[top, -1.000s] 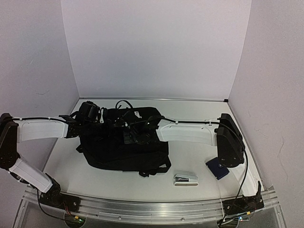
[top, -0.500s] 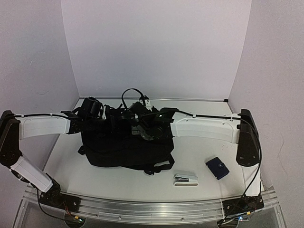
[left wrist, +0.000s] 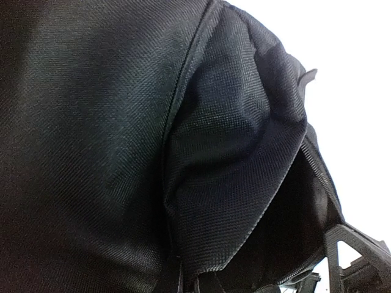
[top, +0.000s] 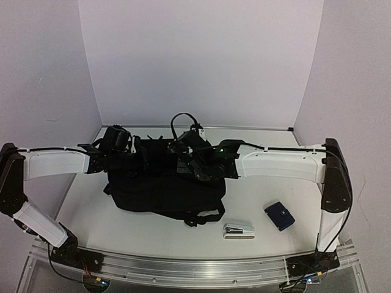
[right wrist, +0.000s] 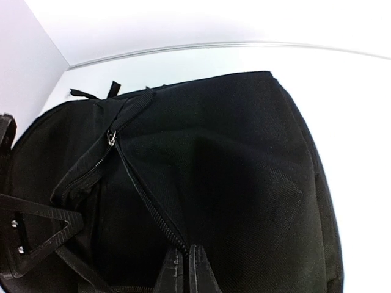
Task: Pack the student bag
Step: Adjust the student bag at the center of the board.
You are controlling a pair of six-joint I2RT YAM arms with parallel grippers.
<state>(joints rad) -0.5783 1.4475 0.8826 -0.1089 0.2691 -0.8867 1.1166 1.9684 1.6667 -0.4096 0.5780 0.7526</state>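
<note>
Since the earlier frame the right arm has swung its elbow outward to the right edge and moved its claw up and back to the right, and the large black fabric student bag (top: 165, 186) has shifted a little to the right with it. The small dark blue flat rectangular object (top: 280, 216) now lies fully uncovered. The bag sits on the white surface (top: 263, 189) at mid-depth, left of centre, between the two arms. Near the front, right of the bag and apart from it, lies a grey-and-white stapler-like object (top: 238, 229). The overhead view alone shows these two loose items and the bag's straps trailing from its near edge. There the claws are black on black, and their jaws cannot be read. The right wrist view supplies that: the right claw (right wrist: 187, 265) is closed, its tips pinched together on the bag's cloth just beside a zipper line. That line runs up to a small metal zipper pull (right wrist: 110, 138). The left claw (top: 142, 160) meets the bag's upper left side. In its wrist view woven black cloth fills nearly the whole picture and puckers toward the bottom centre. The tips are lost in the dark there. It is closed, apparently on that gathered cloth. The blue item's nature is too small to tell.
</note>
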